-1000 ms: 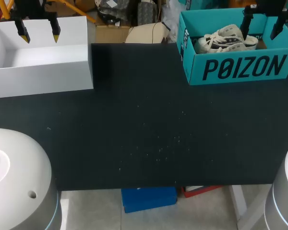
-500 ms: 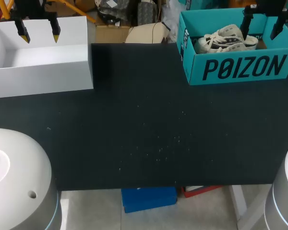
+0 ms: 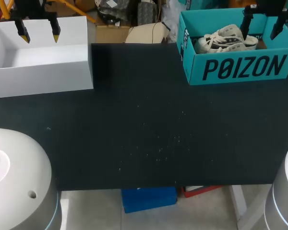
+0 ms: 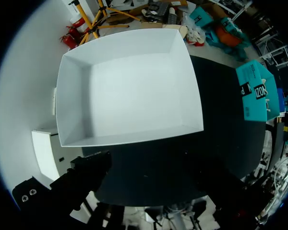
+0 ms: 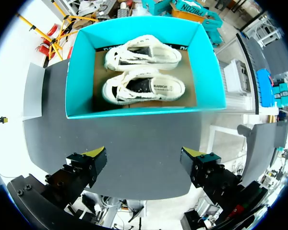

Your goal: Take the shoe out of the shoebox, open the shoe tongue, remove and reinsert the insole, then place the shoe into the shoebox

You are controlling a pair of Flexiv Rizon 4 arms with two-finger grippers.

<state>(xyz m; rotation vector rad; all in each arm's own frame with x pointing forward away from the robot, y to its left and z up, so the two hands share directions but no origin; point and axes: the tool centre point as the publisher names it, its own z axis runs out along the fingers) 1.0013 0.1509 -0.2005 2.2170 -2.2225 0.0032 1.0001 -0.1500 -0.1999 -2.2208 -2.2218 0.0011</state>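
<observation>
While the right gripper (image 3: 261, 26) hangs over the teal shoebox (image 3: 235, 67) with its yellow-tipped fingers spread wide and holding nothing, two cream low-top sneakers lie side by side on the brown cardboard floor inside. The nearer sneaker (image 5: 144, 86) and the farther sneaker (image 5: 144, 51) both rest on their soles, laces loose, and they touch along their length. In the right wrist view the fingers stand apart above the bare mat just in front of the box's near wall, which rises between them and the shoes. The shoebox sits at the far right corner of the black table (image 3: 144, 124), with its right end close to the table's side edge and its back wall at the far edge. At the far left corner stands an open white box (image 3: 43, 72), its tall walls enclosing a bare white floor. The left gripper (image 3: 39, 32) hovers above this box, fingers likewise parted and unloaded; in the left wrist view only their dark bodies show, over the mat on the near side of the box. Between the two boxes runs a gap of dark mat at the far edge, and from there the tabletop, speckled with pale flecks, spreads broad to the near edge, where the rounded grey arm bases (image 3: 14, 182) crowd both corners.
</observation>
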